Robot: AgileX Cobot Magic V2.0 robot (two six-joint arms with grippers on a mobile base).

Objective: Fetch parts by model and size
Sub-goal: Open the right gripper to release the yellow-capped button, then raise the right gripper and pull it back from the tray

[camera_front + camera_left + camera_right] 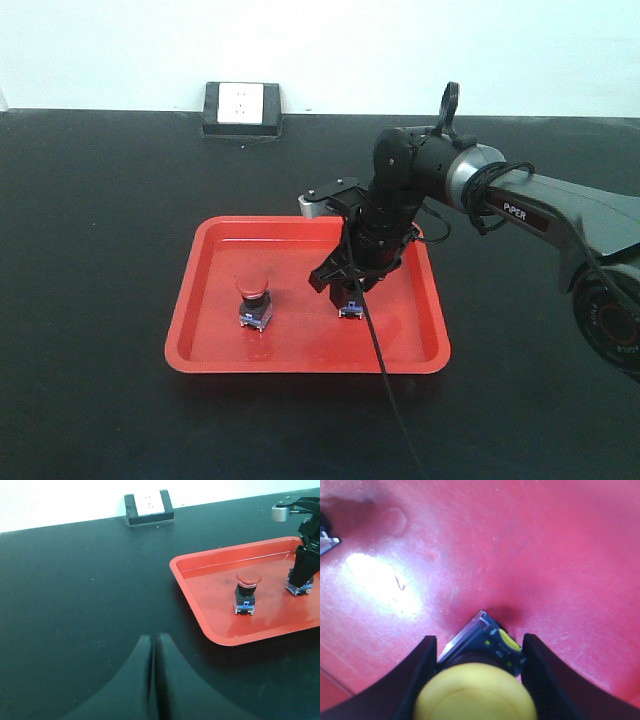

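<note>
A red-capped push-button switch [254, 298] [247, 592] stands upright, left of centre, in the red tray [300, 345] [210, 580]. To its right my right gripper [345, 290] [476, 642] reaches down into the tray. Its two fingers press against the sides of a yellow-capped switch [475, 692], whose blue-and-clear block [350, 312] [299, 586] rests on the tray floor. My left gripper [152, 640] hovers over the black table to the left of the tray, its fingers pressed together with nothing between them.
A black box holding a white wall socket [242, 108] [148, 507] sits at the table's far edge by the white wall. The right arm's cable [385, 380] trails over the tray's front rim. Black tabletop [90, 250] surrounds the tray.
</note>
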